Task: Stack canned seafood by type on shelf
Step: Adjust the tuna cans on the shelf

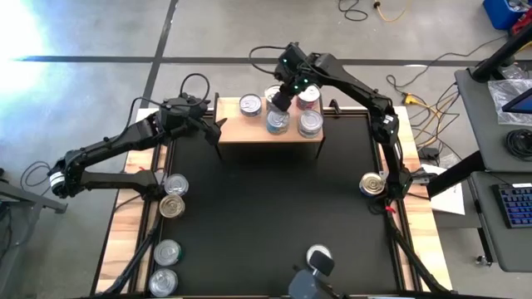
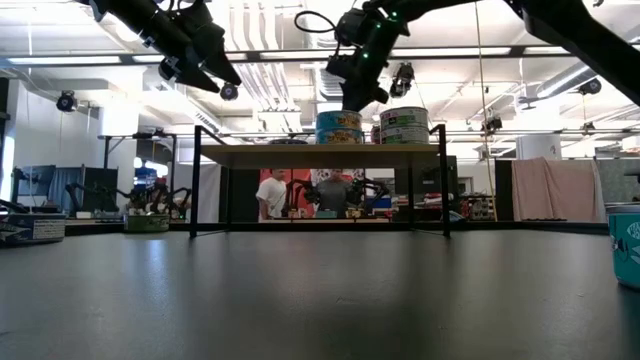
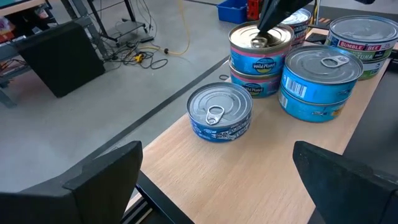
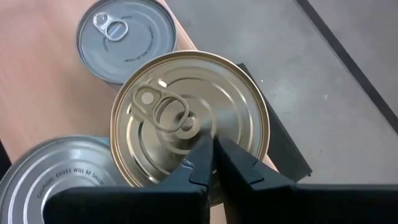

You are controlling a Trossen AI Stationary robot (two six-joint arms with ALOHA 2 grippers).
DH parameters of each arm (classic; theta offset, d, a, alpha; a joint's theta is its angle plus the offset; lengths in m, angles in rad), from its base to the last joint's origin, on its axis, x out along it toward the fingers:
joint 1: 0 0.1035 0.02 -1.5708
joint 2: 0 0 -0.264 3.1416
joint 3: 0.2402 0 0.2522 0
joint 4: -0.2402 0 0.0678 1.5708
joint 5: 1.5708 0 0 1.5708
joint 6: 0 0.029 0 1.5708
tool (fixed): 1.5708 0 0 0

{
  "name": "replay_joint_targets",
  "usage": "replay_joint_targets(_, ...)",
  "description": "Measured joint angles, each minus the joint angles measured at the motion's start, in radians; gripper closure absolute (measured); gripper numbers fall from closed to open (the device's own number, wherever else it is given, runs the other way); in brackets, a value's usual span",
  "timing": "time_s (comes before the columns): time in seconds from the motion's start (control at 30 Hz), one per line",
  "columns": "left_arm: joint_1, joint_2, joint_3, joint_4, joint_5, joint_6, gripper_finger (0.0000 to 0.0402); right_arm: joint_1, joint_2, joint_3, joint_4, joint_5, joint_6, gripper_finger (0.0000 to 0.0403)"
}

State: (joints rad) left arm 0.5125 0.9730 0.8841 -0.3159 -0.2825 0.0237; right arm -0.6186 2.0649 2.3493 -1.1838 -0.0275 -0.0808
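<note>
Right tool [image 4: 211, 163], closed, presses the gold-lidded can [image 4: 186, 118].

Grey concrete floor [image 1: 100, 33], loose cables [image 1: 366, 10]

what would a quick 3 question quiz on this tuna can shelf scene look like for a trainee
1. True or false: the right gripper is shut, with its fingertips over the gold-lidded round tin on the light-wood shelf board.
2. Which tin on the shelf stands single, unstacked? A) the silver-lidded dark blue tin B) the light blue tin C) the gold-lidded one
3. Fill in: the left gripper is ____, holding nothing.

Key: 1 true; 2 A; 3 open
</note>
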Motion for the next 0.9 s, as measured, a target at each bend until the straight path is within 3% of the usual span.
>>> replay_joint_targets(0.23, 0.000, 0.000, 0.000, 0.000, 0.000, -0.006, 0.0002, -0.001, -0.006, 0.002, -0.072, 0.004, -0.009, 0.0390)
replay_joint_targets(0.73, 0.000, 0.000, 0.000, 0.000, 0.000, -0.007, 0.0002, 0.010, -0.076, -0.002, -0.060, 0.052, 0.038, 0.0390)
replay_joint_targets(0.9, 0.000, 0.000, 0.000, 0.001, -0.030, -0.007, 0.0002, 0.078, -0.096, -0.002, -0.058, -0.078, 0.050, 0.0390)
